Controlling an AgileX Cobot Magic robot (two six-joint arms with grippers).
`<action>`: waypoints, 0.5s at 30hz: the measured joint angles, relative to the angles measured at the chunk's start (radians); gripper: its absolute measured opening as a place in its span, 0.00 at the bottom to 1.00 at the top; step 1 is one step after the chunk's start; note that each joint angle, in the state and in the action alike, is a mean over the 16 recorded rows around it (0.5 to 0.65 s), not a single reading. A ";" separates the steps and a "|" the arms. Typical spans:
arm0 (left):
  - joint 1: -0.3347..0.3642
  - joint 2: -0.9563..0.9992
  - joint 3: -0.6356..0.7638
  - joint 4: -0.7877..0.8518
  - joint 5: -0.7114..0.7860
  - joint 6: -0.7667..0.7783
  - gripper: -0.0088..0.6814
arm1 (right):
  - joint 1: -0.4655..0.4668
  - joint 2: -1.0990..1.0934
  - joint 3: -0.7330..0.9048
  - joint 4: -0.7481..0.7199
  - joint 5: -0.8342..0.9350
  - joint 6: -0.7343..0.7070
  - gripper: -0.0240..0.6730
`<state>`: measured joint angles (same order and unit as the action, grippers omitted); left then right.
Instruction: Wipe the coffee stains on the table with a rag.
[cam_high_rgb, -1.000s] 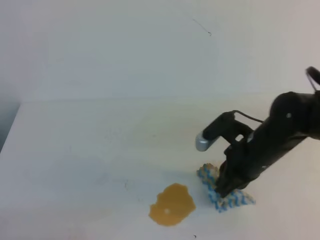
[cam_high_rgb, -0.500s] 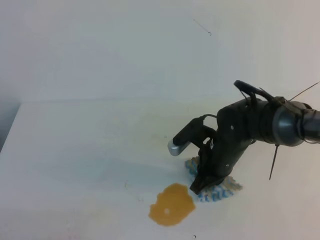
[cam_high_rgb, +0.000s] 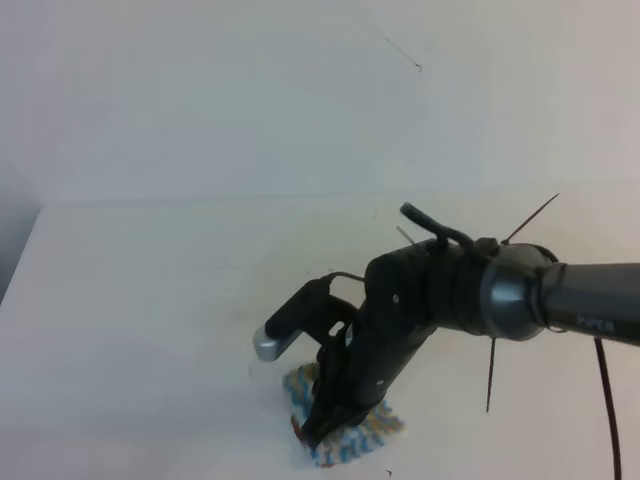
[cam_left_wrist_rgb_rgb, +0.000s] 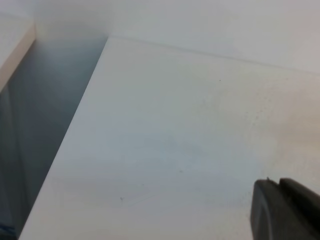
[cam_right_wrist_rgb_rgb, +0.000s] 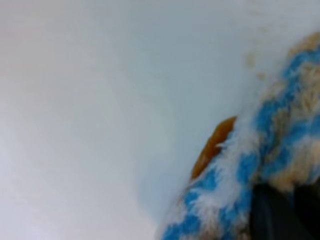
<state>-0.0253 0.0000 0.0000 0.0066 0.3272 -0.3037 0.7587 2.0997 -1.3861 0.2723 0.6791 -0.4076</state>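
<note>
Now the right gripper (cam_high_rgb: 312, 432), clamped on the blue, white and tan zigzag-striped rag (cam_high_rgb: 355, 435), has dragged it left over the amber-brown coffee stains (cam_right_wrist_rgb_rgb: 212, 146) at the white table's (cam_high_rgb: 150, 300) near edge. Only a sliver is showing, so wiping is underway. Left gripper (cam_left_wrist_rgb_rgb: 285, 212): can't tell.

The blue, white and tan zigzag rag (cam_high_rgb: 345, 432) is spread over the coffee stains (cam_right_wrist_rgb_rgb: 212, 146) on the white table (cam_high_rgb: 150, 300); only an amber sliver is seen.
</note>
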 joint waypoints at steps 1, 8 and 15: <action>0.000 0.000 0.000 0.000 0.000 0.000 0.01 | 0.019 0.000 0.000 0.008 0.000 -0.002 0.03; 0.000 0.000 0.000 0.000 0.000 0.001 0.01 | 0.122 0.000 0.000 0.016 -0.002 0.007 0.03; 0.000 0.000 0.000 0.000 0.000 0.001 0.01 | 0.135 0.000 0.000 -0.146 0.009 0.097 0.03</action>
<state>-0.0253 0.0000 0.0000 0.0066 0.3272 -0.3032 0.8942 2.0997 -1.3861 0.1259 0.6885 -0.3107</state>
